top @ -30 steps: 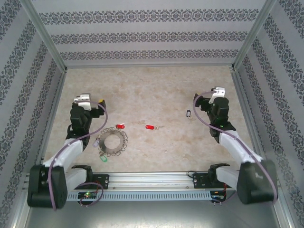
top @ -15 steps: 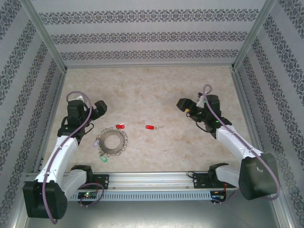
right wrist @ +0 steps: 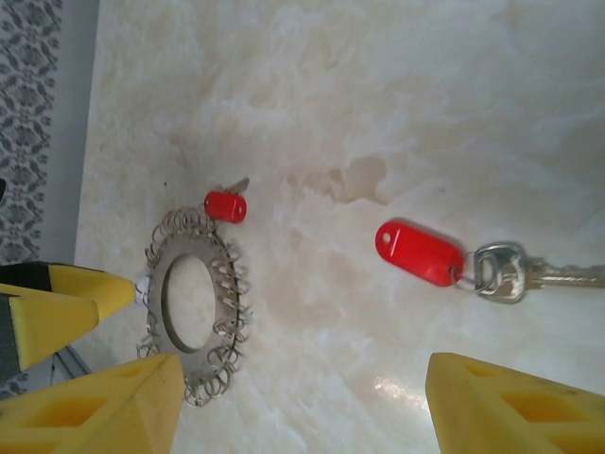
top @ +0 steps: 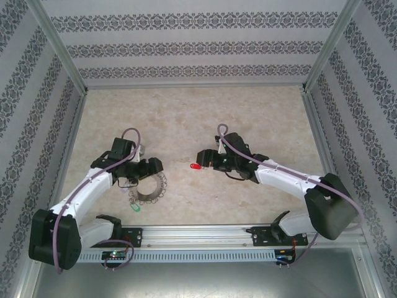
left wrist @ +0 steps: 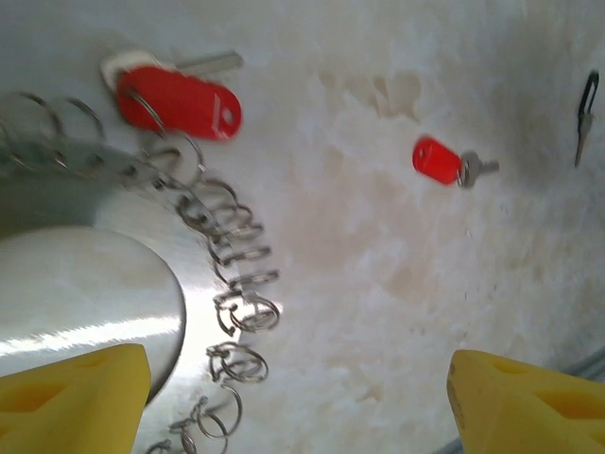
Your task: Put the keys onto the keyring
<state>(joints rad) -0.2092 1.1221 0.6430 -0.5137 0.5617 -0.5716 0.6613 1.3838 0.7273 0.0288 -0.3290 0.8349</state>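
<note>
The left gripper stands open, its two blocky yellow foam-like pads spread wide with nothing between them. One pad hangs over the keyring and the other lies off its rim. The keyring is a flat, dull grey metal disc with a wide round hole, and its rim is fringed with thin, shiny wire loops that tangle and overlap. It lies flat on the table, a glossy cream surface with pale marbled veins. At the keyring's fringe rests one of the keys, with a smooth bright red oval plastic head and a short silver blade pointing away from the ring. A wire loop lies across the end of its head, though whether the loop is threaded through cannot be told. The second key lies well apart from the keyring on bare table. The right wrist view shows its red head joined to a rounded silver metal bow and a slim blade. The right gripper is also open, with chunky yellow pads set wide and empty. The second key lies just beyond them, on the side of the gripper towards the keyring. Further from the keyring than that key lies a thin dark key-shaped object. In the top view a small green piece sits just beside the keyring, on its near side.
</note>
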